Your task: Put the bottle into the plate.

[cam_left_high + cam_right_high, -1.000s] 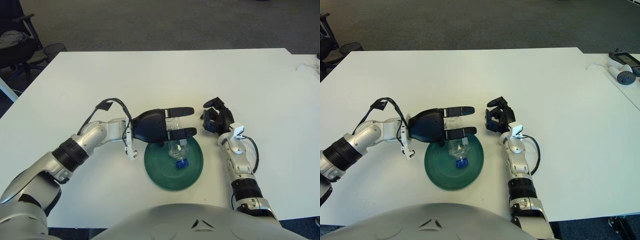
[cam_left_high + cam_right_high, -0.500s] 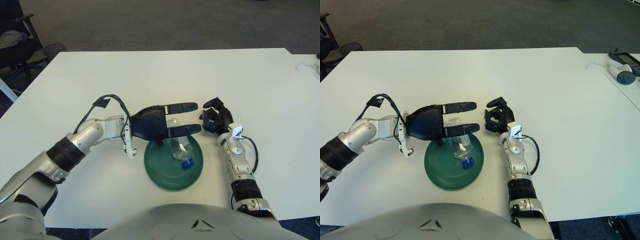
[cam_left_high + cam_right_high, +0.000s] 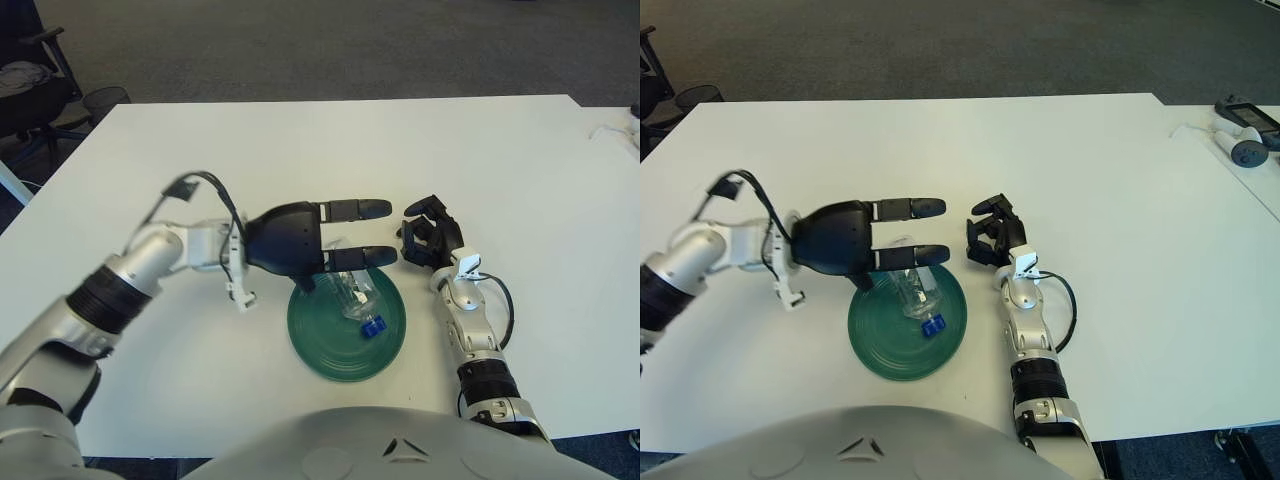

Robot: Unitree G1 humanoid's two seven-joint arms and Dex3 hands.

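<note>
A clear plastic bottle with a blue cap lies on its side in the dark green plate, cap toward me. My left hand hovers above the plate's far left rim, fingers spread and straight, holding nothing; its fingers partly cover the bottle's far end. The same bottle and left hand show in the right eye view. My right hand shows just right of the plate, fingers curled, with nothing in it.
The white table stretches far and wide around the plate. A phone and a white device lie at the far right edge. An office chair stands off the table's left corner.
My left hand has risen off the bottle, fingers staying spread. The bottle rolled slightly in the plate and now lies free. The right hand barely moved.
</note>
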